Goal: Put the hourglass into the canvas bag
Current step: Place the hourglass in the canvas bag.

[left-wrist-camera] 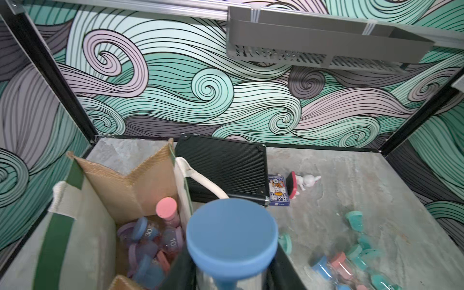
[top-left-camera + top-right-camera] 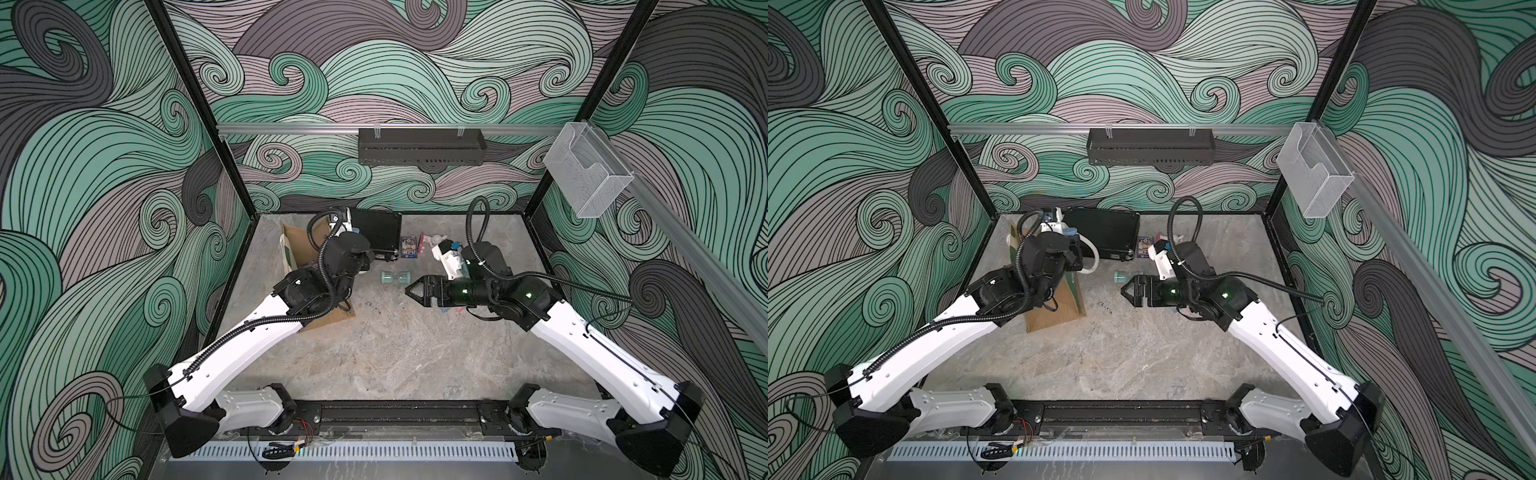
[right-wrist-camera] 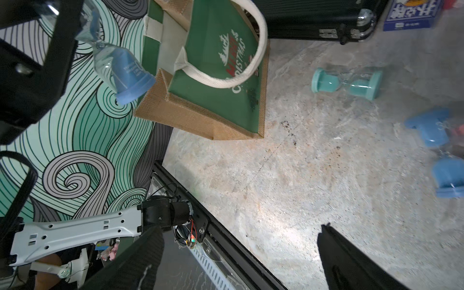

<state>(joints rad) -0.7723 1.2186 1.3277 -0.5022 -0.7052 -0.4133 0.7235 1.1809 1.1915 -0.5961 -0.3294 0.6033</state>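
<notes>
Tabletop [image 2: 395, 353] open centrally, canvas bag [image 3: 206, 100] near left edge

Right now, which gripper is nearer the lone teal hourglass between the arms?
Right: right gripper close beside the teal hourglass, left gripper at the canvas bag.

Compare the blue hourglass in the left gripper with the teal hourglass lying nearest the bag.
The blue hourglass has blue end caps; the teal hourglass has teal ones. The blue hourglass is clamped in the left gripper; the teal hourglass lies free. The blue hourglass is in the air by the rim of the canvas bag; the teal hourglass lies on its side on the table. Both have clear bulbs between round caps.
</notes>
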